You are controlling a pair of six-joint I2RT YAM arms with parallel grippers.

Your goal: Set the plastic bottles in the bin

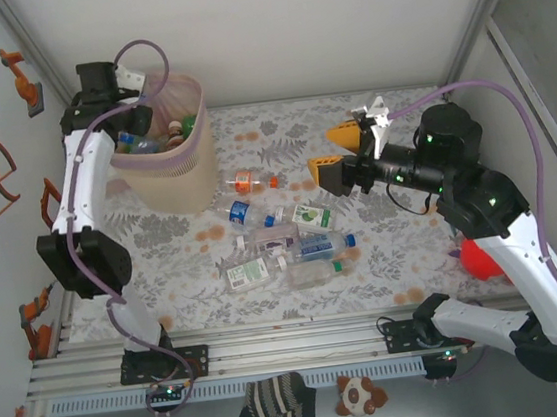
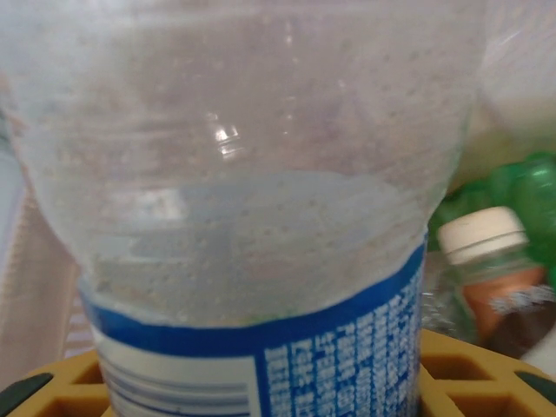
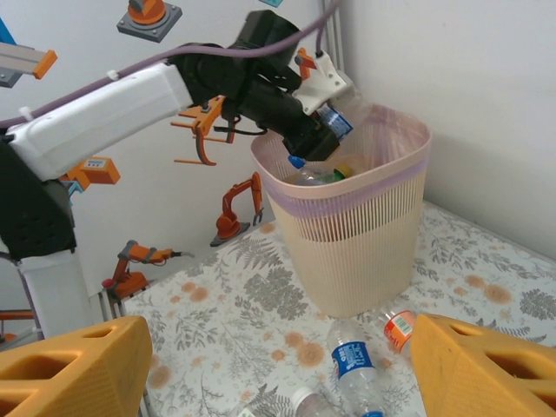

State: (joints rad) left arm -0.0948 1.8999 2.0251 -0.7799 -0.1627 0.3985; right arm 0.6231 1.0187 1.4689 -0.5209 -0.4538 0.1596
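My left gripper (image 1: pixel 138 119) hangs over the bin (image 1: pixel 169 176), shut on a clear plastic bottle (image 2: pixel 261 217) with a blue and white label. From the right wrist view, that bottle (image 3: pixel 333 123) points cap-down over the pink-lined rim (image 3: pixel 347 187). Inside the bin lie a green bottle (image 2: pixel 512 187) and a white-capped one (image 2: pixel 482 234). Several more bottles lie on the table: an orange-labelled one (image 1: pixel 247 182), a blue-labelled one (image 1: pixel 239 213) and a cluster (image 1: pixel 294 252). My right gripper (image 1: pixel 338 156) stands open above the table, right of the bin, nothing between its yellow fingers (image 3: pixel 69 369).
A red object (image 1: pixel 480 258) sits by the right arm at the table's right edge. A striped sock (image 1: pixel 275 402) and a small plush toy (image 1: pixel 360 395) lie in front of the arm bases. Walls close the left, back and right sides.
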